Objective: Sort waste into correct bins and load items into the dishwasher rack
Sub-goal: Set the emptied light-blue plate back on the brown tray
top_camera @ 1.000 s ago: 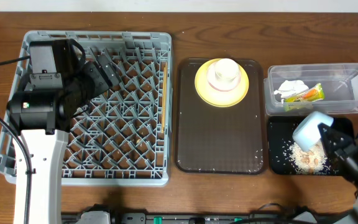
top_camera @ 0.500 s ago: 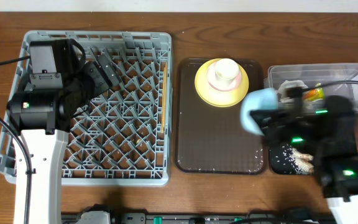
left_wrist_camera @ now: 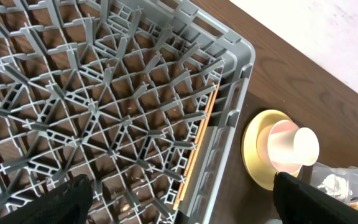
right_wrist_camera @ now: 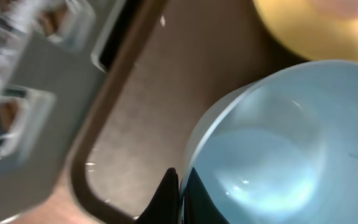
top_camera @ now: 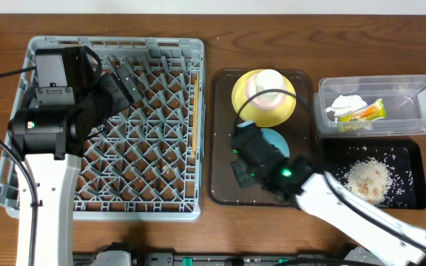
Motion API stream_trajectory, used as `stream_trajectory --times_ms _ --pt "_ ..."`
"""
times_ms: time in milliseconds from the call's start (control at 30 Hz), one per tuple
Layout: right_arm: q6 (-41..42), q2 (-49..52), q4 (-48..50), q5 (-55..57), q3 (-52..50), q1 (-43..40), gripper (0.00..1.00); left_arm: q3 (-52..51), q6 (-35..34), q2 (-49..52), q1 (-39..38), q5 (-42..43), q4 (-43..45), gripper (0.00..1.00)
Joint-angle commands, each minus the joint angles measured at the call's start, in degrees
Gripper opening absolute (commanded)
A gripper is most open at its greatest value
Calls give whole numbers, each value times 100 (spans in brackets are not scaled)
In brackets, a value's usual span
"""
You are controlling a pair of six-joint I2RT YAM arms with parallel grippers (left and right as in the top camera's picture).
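Observation:
My right gripper [right_wrist_camera: 180, 182] is shut on the rim of the light blue bowl [right_wrist_camera: 272, 155]. In the overhead view the bowl [top_camera: 278, 140] hangs tilted over the brown tray [top_camera: 250, 188], just below the yellow plate [top_camera: 242, 97] that carries a cream cup [top_camera: 268, 83]. My left gripper [left_wrist_camera: 180, 183] is open and holds nothing, over the grey dishwasher rack [left_wrist_camera: 104, 93]. Wooden chopsticks [top_camera: 195, 103] lie along the rack's right wall. The clear tub [top_camera: 420, 111] holds the tissue [top_camera: 344, 103] and the wrapper [top_camera: 368, 112]. Rice crumbs [top_camera: 366, 179] lie in the black tray [top_camera: 413, 188].
The rack [top_camera: 109, 46] fills the table's left half, with the left arm's forearm and wrist over its left side. The brown tray sits between the rack and the two bins. In the left wrist view, plate [left_wrist_camera: 253, 146] and cup [left_wrist_camera: 294, 146] show beyond the rack's corner.
My right arm has swung left from above the black tray to above the brown tray, carrying the bowl. The crumbs now show uncovered in the black tray. The left arm has not moved.

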Motion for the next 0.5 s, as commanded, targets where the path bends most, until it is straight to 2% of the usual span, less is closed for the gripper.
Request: stream_trajectory --times_ms 0,133,200,300,367,467 --pt "98 310 72 247 0 83 1 37 57 22 24 35 -9 94" --pt "98 509 70 57 0 81 5 37 57 22 24 35 -9 94" --pt "94 501 50 61 4 81 19 37 55 22 24 35 -9 94" --pt "-57 378 70 59 55 70 35 37 57 22 24 35 -9 94" --pt "-247 232 -138 22 267 22 52 37 57 22 24 35 -9 94" --pt "-470 144 -828 11 977 -245 62 37 57 22 24 35 -9 94"
